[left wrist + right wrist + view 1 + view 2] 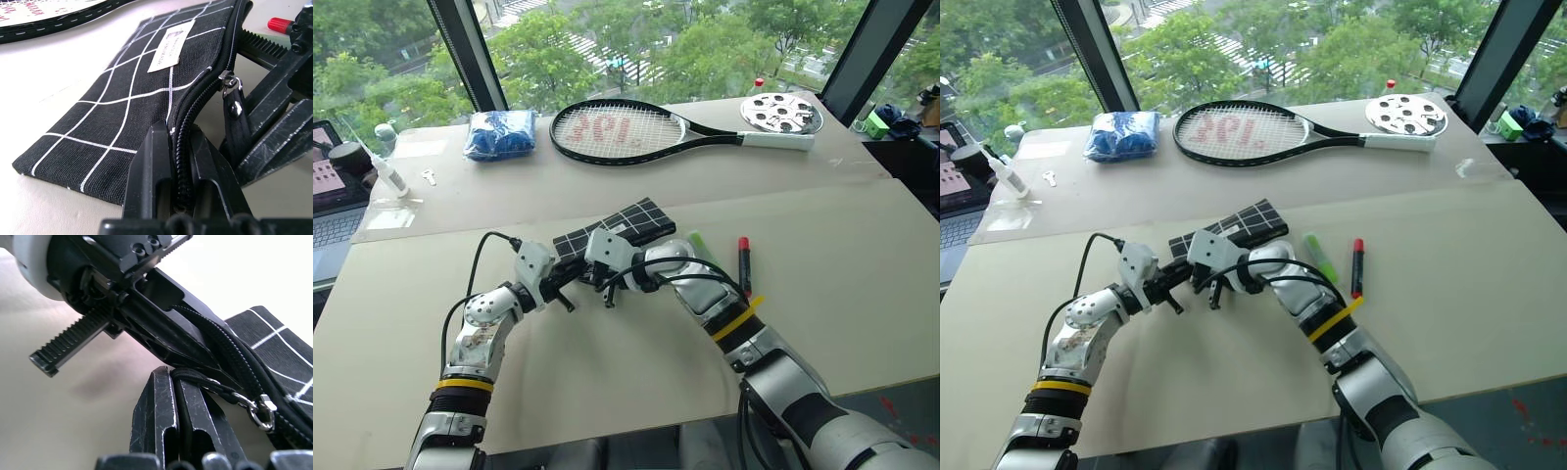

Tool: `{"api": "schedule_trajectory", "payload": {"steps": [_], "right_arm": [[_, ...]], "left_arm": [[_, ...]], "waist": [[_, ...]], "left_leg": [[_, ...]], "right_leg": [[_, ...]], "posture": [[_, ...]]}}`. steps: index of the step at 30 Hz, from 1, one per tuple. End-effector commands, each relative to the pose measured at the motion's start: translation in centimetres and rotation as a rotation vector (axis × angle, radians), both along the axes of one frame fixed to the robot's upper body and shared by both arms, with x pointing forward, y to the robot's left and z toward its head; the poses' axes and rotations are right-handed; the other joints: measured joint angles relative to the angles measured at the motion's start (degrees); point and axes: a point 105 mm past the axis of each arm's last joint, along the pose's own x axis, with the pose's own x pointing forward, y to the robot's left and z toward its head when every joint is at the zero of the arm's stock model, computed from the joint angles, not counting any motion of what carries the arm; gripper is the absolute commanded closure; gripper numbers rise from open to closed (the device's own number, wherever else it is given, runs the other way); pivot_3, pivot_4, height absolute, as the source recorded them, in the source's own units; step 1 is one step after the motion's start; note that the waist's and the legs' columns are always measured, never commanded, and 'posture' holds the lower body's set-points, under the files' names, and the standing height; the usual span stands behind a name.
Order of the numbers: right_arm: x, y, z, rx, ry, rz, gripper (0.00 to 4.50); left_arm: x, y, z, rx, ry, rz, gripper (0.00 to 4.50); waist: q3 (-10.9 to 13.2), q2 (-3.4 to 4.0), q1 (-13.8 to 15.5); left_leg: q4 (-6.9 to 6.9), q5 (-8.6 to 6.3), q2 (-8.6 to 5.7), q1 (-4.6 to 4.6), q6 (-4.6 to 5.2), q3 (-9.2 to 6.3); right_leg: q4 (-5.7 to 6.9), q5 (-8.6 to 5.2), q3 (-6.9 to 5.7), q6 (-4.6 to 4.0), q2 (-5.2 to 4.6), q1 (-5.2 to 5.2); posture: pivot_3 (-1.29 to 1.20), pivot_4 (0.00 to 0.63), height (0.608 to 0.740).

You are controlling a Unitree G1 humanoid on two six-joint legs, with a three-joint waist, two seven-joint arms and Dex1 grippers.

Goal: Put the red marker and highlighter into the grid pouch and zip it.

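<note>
The grid pouch point(641, 221), black with white lines and a small white label point(170, 43), lies near the table's middle. My left gripper point(566, 282) is shut on the pouch's near zipper edge point(178, 132). Coming in from the right beside it, my right gripper point(610, 294) is shut on the black zipper pull cord point(193, 376), whose metal ring point(259, 411) hangs at the slider. The light-green highlighter point(1320, 257) and the red marker point(1357, 266) lie side by side on the table just right of the pouch, behind my right forearm.
A tennis racket point(626, 129) lies across the far table, with a blue bundle point(499, 134) to its left and a white perforated disc point(781, 113) by its handle. A laptop point(333, 201) sits at the left edge.
</note>
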Motion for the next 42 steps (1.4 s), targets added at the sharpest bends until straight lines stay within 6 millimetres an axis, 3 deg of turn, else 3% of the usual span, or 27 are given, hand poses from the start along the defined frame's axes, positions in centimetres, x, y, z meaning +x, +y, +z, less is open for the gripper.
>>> {"api": "schedule_trajectory", "payload": {"steps": [1, 4, 7, 13, 17, 22, 31, 42], "right_arm": [[-0.5, -0.4, 1.4, 0.055, 0.026, 0.018, 3.31], [0.9, -2.4, 3.1, 0.114, 0.054, -0.070, 2.29], [1.0, -5.7, 6.2, 0.226, 0.148, -0.116, 1.27], [0.1, -13.2, 11.6, 0.367, 0.144, -0.225, 1.27], [0.3, -18.9, 11.2, 0.310, 0.091, -0.448, 1.27], [0.1, -24.2, 9.7, 0.265, 0.016, -0.740, 1.27], [-0.8, -26.7, 5.5, 0.193, 0.003, -0.918, 1.27], [-0.4, -27.3, 3.5, 0.164, 0.023, -1.024, 1.27]], "left_arm": [[0.0, -0.5, 1.8, -0.026, -0.058, -0.014, 4.50], [-0.1, -0.3, 2.1, -0.041, -0.061, -0.005, 4.50], [-0.2, -0.1, 2.5, -0.065, -0.056, -0.001, 4.50], [-0.9, -0.1, 3.5, -0.130, -0.030, -0.032, 4.50], [-1.2, -0.2, 3.4, -0.120, 0.000, -0.062, 4.50], [-1.2, 0.0, 2.9, -0.098, 0.037, -0.081, 4.50], [-0.7, -1.1, 3.0, -0.084, 0.052, -0.143, 4.50], [-0.6, -1.2, 2.9, -0.085, 0.053, -0.152, 4.50]], "waist": [[0.0, 0.00, 0.0], [0.0, 0.00, 0.0], [0.0, 0.00, 0.4], [0.0, 0.00, 0.4], [0.0, -0.02, 0.8], [0.0, -0.03, 0.8], [0.0, -0.04, 1.9], [0.0, -0.04, 2.0]], "left_leg": [[0.00, 0.00, 0.00, 0.00, 0.00, 0.00], [0.01, 0.00, 0.00, -0.02, 0.00, 0.00], [0.11, 0.00, -0.01, -0.12, 0.00, -0.02], [0.18, -0.01, 0.00, -0.24, 0.00, -0.04], [0.17, -0.02, 0.00, -0.24, 0.02, -0.02], [0.21, -0.02, 0.03, -0.24, 0.02, 0.18], [0.41, -0.02, 0.03, -0.25, 0.02, 0.34], [0.47, -0.01, 0.05, -0.24, 0.02, 0.39]], "right_leg": [[0.00, 0.00, -0.01, 0.00, 0.00, 0.00], [0.01, 0.00, -0.01, -0.01, 0.00, -0.01], [0.01, 0.02, -0.04, -0.01, 0.00, -0.02], [-0.01, 0.06, -0.10, 0.00, -0.01, -0.07], [-0.03, 0.06, -0.13, -0.01, -0.02, -0.02], [-0.03, 0.11, -0.13, -0.07, -0.05, -0.01], [-0.03, 0.28, -0.12, -0.06, -0.05, 0.04], [-0.07, 0.36, -0.12, -0.06, -0.04, 0.07]], "posture": [[0.00, 0.150, 0.740], [0.00, 0.150, 0.740], [0.00, 0.150, 0.740], [0.00, 0.150, 0.740], [0.00, 0.150, 0.740], [0.00, 0.150, 0.740], [0.00, 0.150, 0.740], [0.00, 0.150, 0.740]]}}
